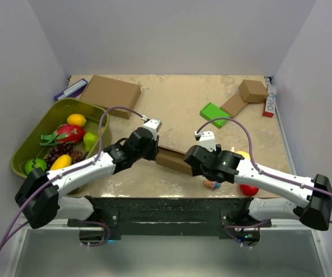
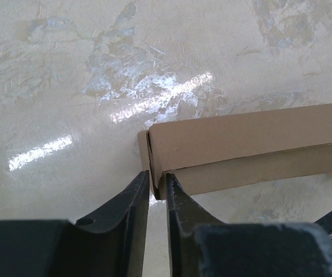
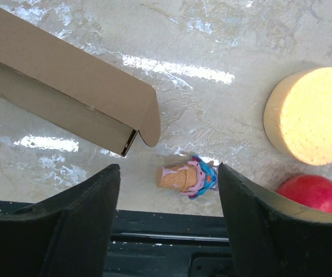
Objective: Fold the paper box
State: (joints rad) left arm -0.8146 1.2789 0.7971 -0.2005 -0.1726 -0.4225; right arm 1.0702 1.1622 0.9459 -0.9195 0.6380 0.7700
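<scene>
The paper box (image 1: pixel 170 159) had already been raised into a slim shape and was held above the tabletop (image 1: pixel 177 98) between the two arms. One end was pinched by the left claw (image 2: pixel 156 183), which was closed to a narrow slit over the end wall. At the other end a rounded tab (image 3: pixel 149 124) was seen untucked and the mouth open, so closing was judged to remain. The right claw (image 3: pixel 169 173) was held just beside that end, spread wide and empty. The tabletop was glossy, mottled beige, enclosed by plain white panels (image 1: pixel 172 34).

paper box (image 1: pixel 172 160) ends hidden overhead, red fruit (image 3: pixel 316 196) cropped
</scene>
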